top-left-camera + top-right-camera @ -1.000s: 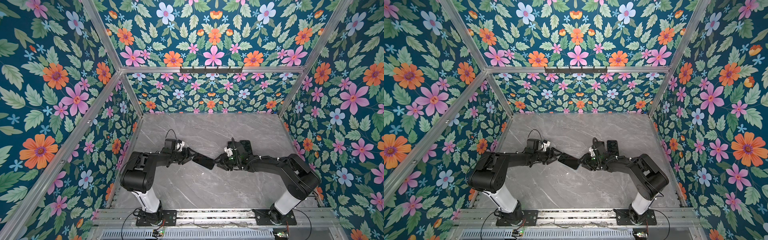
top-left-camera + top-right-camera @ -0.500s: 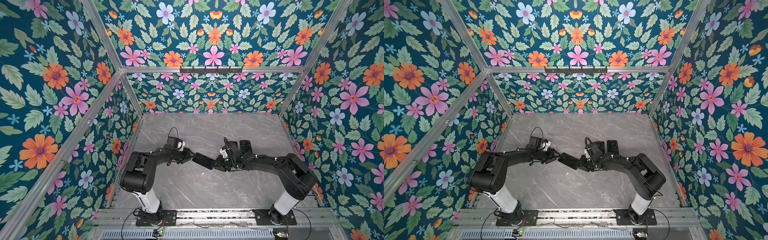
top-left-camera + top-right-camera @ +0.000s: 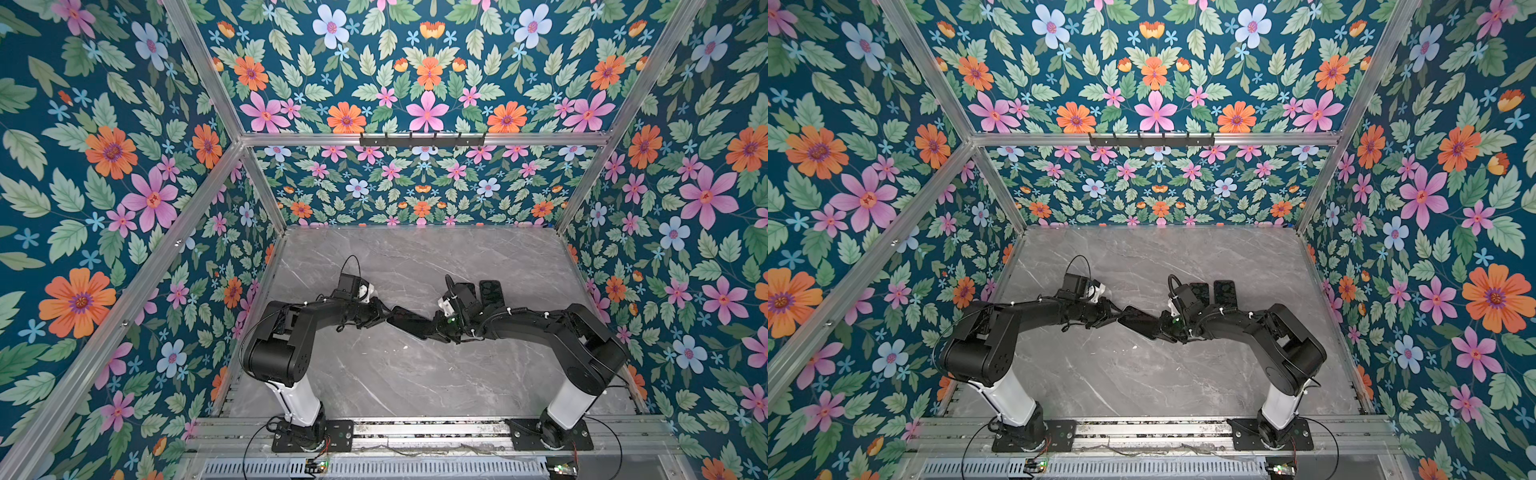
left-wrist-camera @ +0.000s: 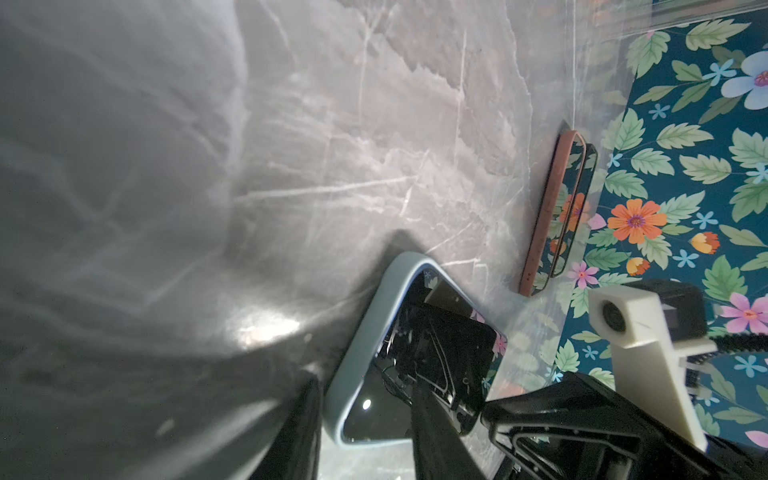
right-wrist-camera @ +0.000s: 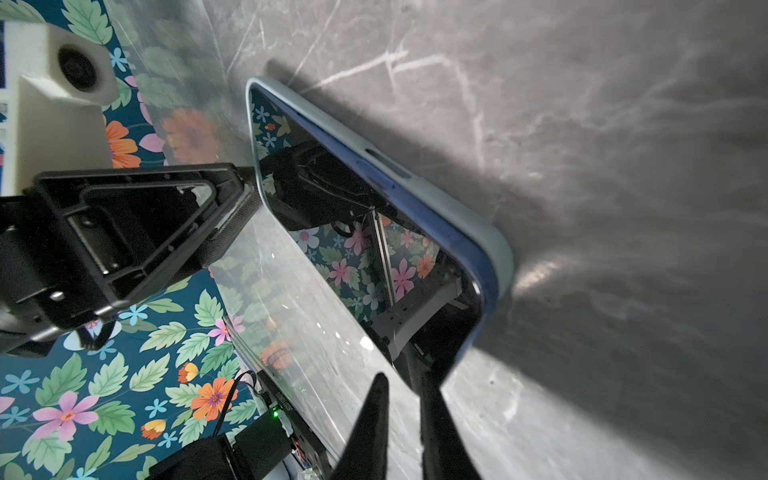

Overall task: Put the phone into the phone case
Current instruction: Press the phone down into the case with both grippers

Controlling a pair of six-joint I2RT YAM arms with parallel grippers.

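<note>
Grippers meet nose to nose at mid-table, and in both top views the phone (image 3: 409, 323) (image 3: 1138, 322) bridges the gap between them. It sits only partly in the light-blue case (image 4: 365, 332), its dark-blue edge still standing out of the pale rim along one long side.

Left gripper (image 3: 384, 316) has one end. In the left wrist view one of its fingers (image 4: 299, 424) lies against the case back and its partner is down on the screen, so that hand is clamped on the phone.

Right gripper (image 3: 436, 328) works the opposite end. Its fingertips (image 5: 376, 415) stand close together right at the phone's corner, but whether they pinch it cannot be told.

The phone is tilted, throwing a shadow on the grey marble table (image 3: 395, 374); whether it touches the table is unclear. Behind the right arm, two spare handsets (image 3: 490, 293) lie flat, side by side.
</note>
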